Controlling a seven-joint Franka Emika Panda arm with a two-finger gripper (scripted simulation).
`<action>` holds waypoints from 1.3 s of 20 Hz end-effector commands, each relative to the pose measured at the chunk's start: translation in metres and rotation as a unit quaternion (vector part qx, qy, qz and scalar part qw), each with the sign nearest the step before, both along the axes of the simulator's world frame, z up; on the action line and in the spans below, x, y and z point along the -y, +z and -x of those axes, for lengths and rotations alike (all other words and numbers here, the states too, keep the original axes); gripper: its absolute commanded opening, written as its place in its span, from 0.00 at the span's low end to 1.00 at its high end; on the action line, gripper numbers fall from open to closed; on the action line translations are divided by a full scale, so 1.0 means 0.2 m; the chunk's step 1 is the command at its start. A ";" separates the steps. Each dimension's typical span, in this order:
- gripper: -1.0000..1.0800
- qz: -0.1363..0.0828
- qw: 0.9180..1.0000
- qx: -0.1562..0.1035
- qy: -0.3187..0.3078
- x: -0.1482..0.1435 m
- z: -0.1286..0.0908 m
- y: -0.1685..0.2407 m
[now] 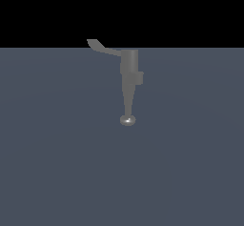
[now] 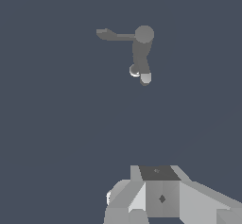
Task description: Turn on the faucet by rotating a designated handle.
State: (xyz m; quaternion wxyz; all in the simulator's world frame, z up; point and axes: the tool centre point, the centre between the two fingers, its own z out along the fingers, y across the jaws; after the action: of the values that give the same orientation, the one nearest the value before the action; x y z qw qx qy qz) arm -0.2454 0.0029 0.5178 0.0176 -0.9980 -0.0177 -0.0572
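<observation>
We see the faucet (image 1: 129, 75) standing alone on a flat slate-grey bench (image 1: 57, 163), near the middle of the exterior view and close to the bench's far edge, where the grey meets a black background. Its cylindrical body carries a small block on the exterior view's right side, and below that it tapers to a narrow stem standing on a shiny rounded base. The handle (image 1: 102, 47) is a thin curved lever leaving the top of the body and reaching toward the exterior view's left, ending in a flattened paddle that rises just above the bench's far edge against the black. No arm appears in the exterior view. In the wrist view we look down on the same faucet (image 2: 141, 53) from above, with the handle (image 2: 112, 35) sticking out sideways from the round top, and the bright base and side block showing below the body. Pale grey and dark blocky parts of the pincer assembly (image 2: 158, 197) fill the lower edge of that view, well apart from the faucet and touching nothing. Its fingertips are out of sight, so we cannot tell whether the pincer is spread or pressed together.
</observation>
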 end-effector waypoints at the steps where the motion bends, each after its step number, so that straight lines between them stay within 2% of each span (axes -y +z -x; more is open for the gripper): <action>1: 0.00 0.000 1.000 0.000 0.000 0.00 0.00 0.00; 8: 0.00 -0.009 1.000 -0.002 -0.015 0.00 -0.04 -0.01; 16: 0.00 -0.030 0.998 -0.012 -0.062 -0.02 -0.16 -0.04; 21: 0.00 -0.048 0.993 -0.023 -0.109 -0.03 -0.28 -0.07; 26: 0.00 -0.065 0.983 -0.038 -0.167 -0.06 -0.42 -0.13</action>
State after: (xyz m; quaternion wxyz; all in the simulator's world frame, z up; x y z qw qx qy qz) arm -0.1702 0.0130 0.4951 0.0694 -0.9879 0.1358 -0.0267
